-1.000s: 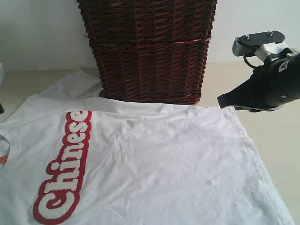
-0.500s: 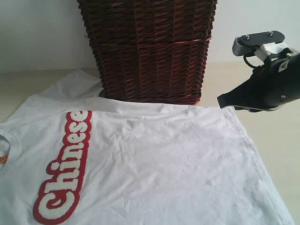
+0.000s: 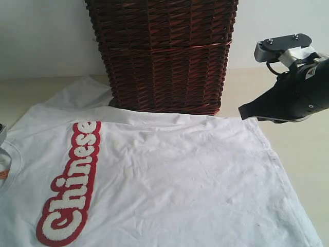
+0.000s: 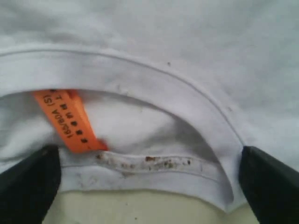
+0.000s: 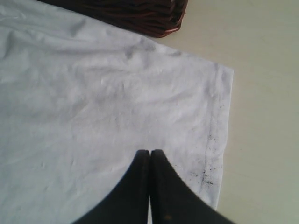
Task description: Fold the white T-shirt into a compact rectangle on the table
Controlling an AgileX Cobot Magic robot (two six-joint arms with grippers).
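The white cotton short-sleeved T-shirt [image 3: 175, 175] lies flat on the pale beige table [image 3: 303, 154], its 12 o'clock edge against the dark brown woven wicker basket [image 3: 162, 56], with the left gripper [image 4: 147, 156] wide open and empty astride the collar [image 4: 140, 74] beside the orange neck tag [image 4: 67, 119], and the right gripper [image 5: 150, 156] closed, empty, above the 2 o'clock hem corner [image 5: 224, 77].

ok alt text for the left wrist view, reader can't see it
Close-up of the white T-shirt neckline with its orange neck tag inside the collar. The open left gripper straddles the collar, one dark fingertip on either side, with beige table showing past the collar's edge.
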